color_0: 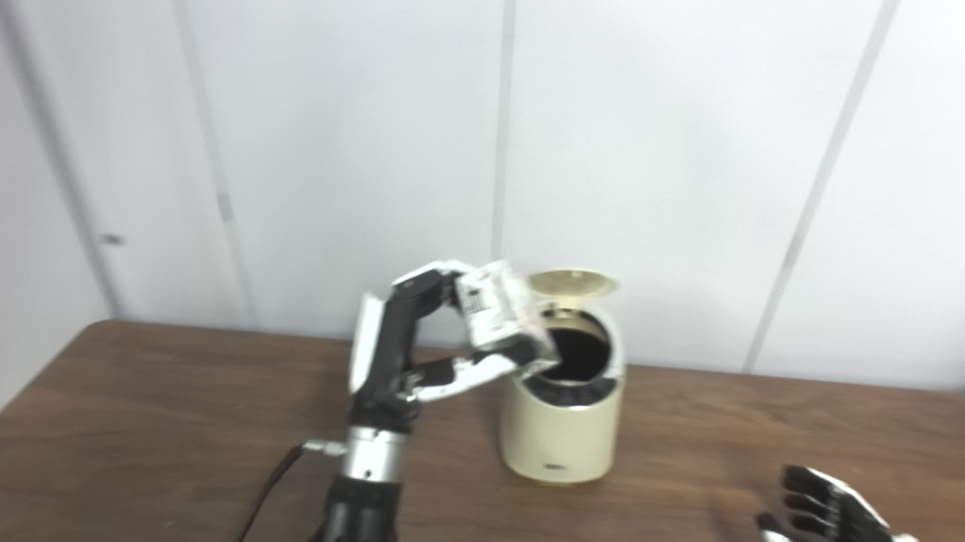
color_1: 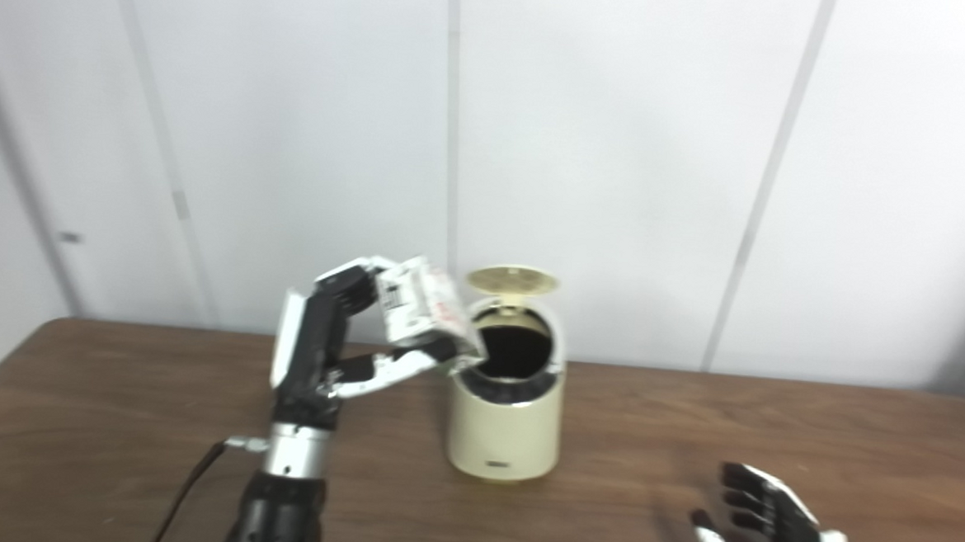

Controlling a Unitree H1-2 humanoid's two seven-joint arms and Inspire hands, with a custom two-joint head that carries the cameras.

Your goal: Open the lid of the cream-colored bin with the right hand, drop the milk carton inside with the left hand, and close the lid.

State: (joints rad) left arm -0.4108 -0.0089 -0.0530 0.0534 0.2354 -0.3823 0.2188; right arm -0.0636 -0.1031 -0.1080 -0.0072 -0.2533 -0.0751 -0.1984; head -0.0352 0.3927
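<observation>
The cream-colored bin [color_0: 560,428] stands upright in the middle of the brown table, its round lid [color_0: 573,283] flipped up at the back and its dark mouth showing. A white milk carton [color_0: 501,313] with dark print hangs tilted at the bin's left rim, its lower corner over the opening. My left hand [color_0: 421,342] is shut on the carton, fingers over its top and thumb beneath. My right hand [color_0: 836,529] rests low at the table's front right, fingers spread and empty, well away from the bin.
The wooden table [color_0: 153,419] stretches left and right of the bin. A white panelled wall [color_0: 662,148] rises right behind the table's far edge. A black cable [color_0: 269,483] trails from my left wrist.
</observation>
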